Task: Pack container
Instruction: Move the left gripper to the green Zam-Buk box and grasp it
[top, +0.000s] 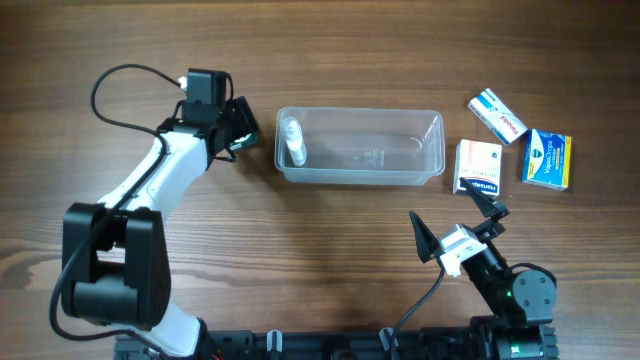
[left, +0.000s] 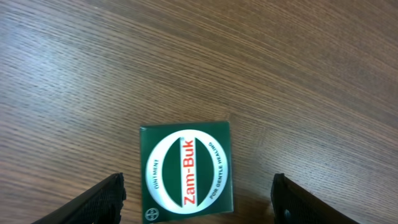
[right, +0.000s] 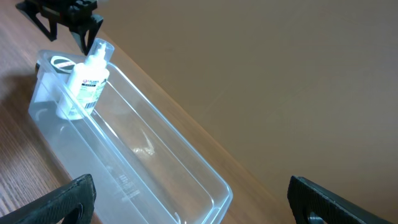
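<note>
The clear plastic container (top: 362, 178) lies lengthwise in the middle of the table. A white spray bottle (top: 292, 143) stands in its left end. The right wrist view also shows the container (right: 124, 177) and the bottle (right: 89, 81). My left gripper (top: 238, 128) is open just left of the container. It is over a green Zam-Buk ointment box (left: 186, 169), which lies on the wood between the fingers of the left gripper (left: 196, 202). My right gripper (top: 455, 225) is open and empty, near the table's front right, in front of the container.
Three small medicine boxes lie right of the container: a white-and-red one (top: 478, 166), a white-and-blue one (top: 497, 114) and a blue-and-yellow one (top: 547, 159). The left arm's cable loops at the back left. The left gripper shows at the top left of the right wrist view (right: 62, 15).
</note>
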